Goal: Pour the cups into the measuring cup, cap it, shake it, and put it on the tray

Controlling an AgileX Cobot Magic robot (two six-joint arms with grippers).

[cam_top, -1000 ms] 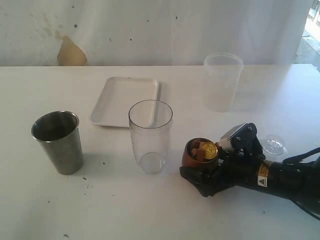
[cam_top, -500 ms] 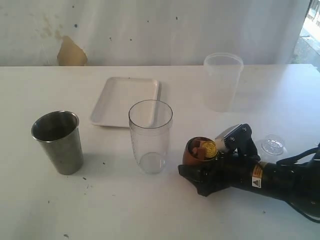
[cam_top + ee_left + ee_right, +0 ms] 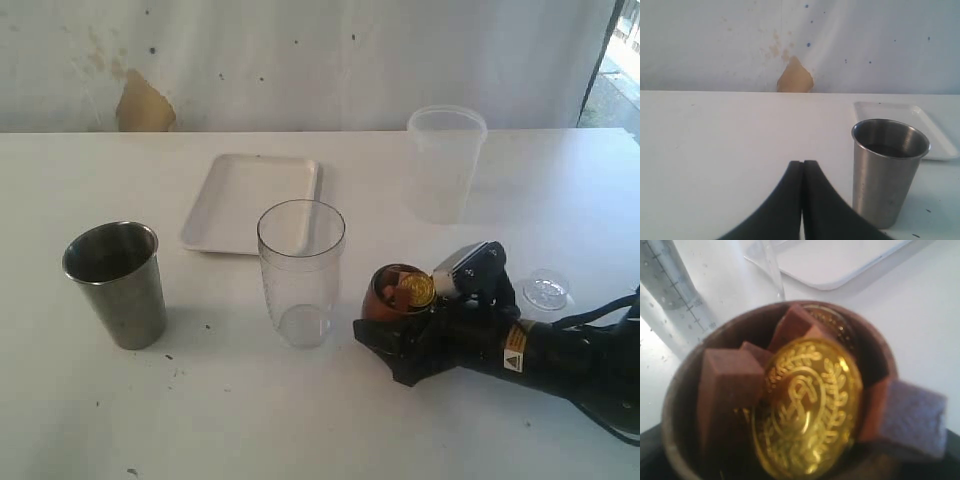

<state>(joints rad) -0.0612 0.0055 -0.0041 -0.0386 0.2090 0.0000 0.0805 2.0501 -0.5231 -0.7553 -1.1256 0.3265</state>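
Beside the measuring cup [image 3: 300, 272], right arm [image 3: 560, 358] low and level, end effector [image 3: 402, 318] tight around the wooden cup [image 3: 376, 305].

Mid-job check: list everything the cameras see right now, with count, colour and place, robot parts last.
table: one, white, under everything
tray: one, white, behind the measuring cup
steel tumbler: one, dull grey, left side of the exterior view
measuring cup: one, clear, centre, upright, looks empty
frosted container: one, translucent white, back right
dome lid: one, clear, far right, beyond the right arm
wooden cup: one, brown, right of the measuring cup
gold coin: at least one, gold, in the wooden cup
blocks: several, brown, in the wooden cup
left gripper: one, black, shut, empty, near the steel tumbler
right gripper: one, black, closed around the wooden cup
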